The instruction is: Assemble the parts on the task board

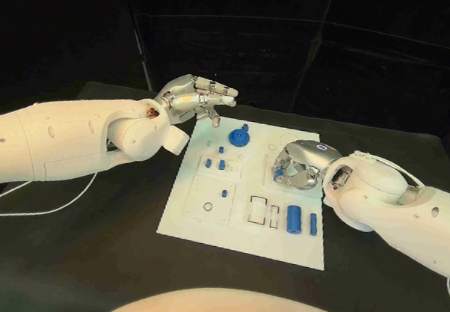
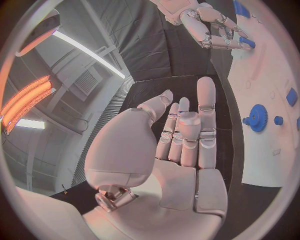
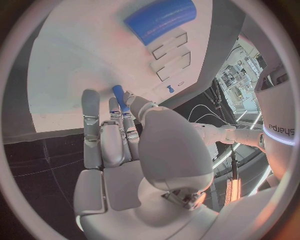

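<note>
The white task board [image 1: 202,221] lies in the middle of the black table. My right hand [image 1: 297,166] hovers low over the board's right half and pinches a small blue peg [image 3: 119,95] between thumb and fingers; the peg [image 2: 245,42] also shows at its fingertips in the left wrist view. My left hand [image 1: 193,98] is raised beyond the board's far left corner, fingers partly curled and close together, holding nothing. A blue gear [image 1: 241,137] stands on the board's far part. A blue cylinder [image 1: 294,219] and a thin blue rod [image 1: 312,224] lie near the board's right front.
Small blue pegs [image 1: 216,162] stand in the board's left middle, with another small blue piece [image 1: 226,194] nearer me. Rectangular recesses [image 1: 258,208] sit beside the cylinder. A white cable [image 1: 24,210] trails across the table under my left arm.
</note>
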Tool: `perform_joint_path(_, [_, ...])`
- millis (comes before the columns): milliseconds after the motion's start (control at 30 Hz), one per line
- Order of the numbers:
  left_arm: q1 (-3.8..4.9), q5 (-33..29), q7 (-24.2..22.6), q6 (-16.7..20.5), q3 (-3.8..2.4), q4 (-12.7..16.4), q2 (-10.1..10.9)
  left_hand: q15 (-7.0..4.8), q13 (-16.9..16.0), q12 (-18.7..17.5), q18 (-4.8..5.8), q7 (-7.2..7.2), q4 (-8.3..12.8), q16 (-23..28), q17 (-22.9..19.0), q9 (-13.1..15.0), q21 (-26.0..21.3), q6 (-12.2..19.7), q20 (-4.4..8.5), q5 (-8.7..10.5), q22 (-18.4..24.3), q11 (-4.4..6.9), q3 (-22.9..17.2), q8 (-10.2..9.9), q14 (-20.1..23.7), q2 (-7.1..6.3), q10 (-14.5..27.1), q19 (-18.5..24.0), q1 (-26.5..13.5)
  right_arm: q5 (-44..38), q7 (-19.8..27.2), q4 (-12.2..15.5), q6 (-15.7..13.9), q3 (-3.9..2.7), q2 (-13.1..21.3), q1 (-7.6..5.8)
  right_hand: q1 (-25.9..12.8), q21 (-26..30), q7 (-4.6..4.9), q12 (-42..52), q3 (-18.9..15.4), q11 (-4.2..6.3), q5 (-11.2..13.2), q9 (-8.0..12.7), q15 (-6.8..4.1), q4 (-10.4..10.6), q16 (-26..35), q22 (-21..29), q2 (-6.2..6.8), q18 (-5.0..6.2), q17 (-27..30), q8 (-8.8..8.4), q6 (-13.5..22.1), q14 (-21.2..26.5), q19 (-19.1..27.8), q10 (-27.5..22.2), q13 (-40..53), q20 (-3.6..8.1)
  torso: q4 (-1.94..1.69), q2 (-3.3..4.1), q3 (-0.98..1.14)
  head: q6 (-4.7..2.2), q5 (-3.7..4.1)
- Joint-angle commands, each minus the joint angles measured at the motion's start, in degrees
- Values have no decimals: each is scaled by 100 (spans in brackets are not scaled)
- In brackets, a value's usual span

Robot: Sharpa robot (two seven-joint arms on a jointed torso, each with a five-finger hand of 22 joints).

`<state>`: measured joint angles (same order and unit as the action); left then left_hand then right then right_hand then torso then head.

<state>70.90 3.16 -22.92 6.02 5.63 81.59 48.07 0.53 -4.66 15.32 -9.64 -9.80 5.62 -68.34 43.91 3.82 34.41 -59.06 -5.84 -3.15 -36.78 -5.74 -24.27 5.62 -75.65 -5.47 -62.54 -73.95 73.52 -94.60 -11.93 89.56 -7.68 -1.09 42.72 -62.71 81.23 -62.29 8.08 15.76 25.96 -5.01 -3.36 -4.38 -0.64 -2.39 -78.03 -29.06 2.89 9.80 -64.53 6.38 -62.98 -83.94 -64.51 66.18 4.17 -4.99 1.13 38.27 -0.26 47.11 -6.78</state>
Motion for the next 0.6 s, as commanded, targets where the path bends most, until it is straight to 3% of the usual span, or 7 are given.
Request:
perform_joint_path(33, [8, 20, -23, -87, -2, 4, -2, 7, 3, 40, -67, -5, -9, -3, 0, 0, -31, 46, -16, 16, 8, 10, 39, -31, 29, 39, 30, 9, -31, -43, 133, 21, -452, -2, -3, -6, 122, -56, 5, 5, 164, 134, 11, -6, -46, -80, -42, -25, -126, 28, -11, 29, -56, -190, -38, 194, 29, 12, -2, -4, 3, 2, 7])
perform_joint_path(233, [8, 20, -21, -96, -2, 6, 4, 7, 3, 40, -67, -5, -9, -3, 0, 0, -31, 46, -16, 16, 8, 10, 39, -31, 29, 39, 30, 9, -31, 18, 181, 161, -736, -3, 75, -5, 105, -134, 25, -49, 405, 115, -73, 12, -36, -247, -46, -89, 4, 20, -4, 10, -80, -184, -24, 236, 44, 13, 2, 0, 1, 16, -16])
perform_joint_path(433, [8, 21, -23, -102, -2, 14, 9, 7, 3, 40, -67, -5, -9, -3, 0, 0, -31, 46, -16, 16, 8, 10, 39, -31, 29, 39, 30, 9, -31, 233, 272, 623, -919, -7, 220, -4, 26, -168, 34, -85, 469, 108, -174, 23, -29, -301, -44, -102, 94, 22, 10, -9, -82, -180, -4, 243, 52, 8, -7, -3, -6, 12, -19])
perform_joint_path(600, [8, 21, -24, -103, -2, 12, 8, 7, 3, 40, -67, -5, -9, -3, 0, 0, -31, 46, -16, 16, 8, 10, 39, -31, 29, 39, 30, 9, -31, 391, 400, 977, -842, -9, 222, -4, -33, -177, 46, -118, 474, 100, -205, 33, -21, -324, -42, -92, 151, 24, 19, -33, -59, -177, 18, 224, 52, 0, -3, -2, -4, 16, -43])
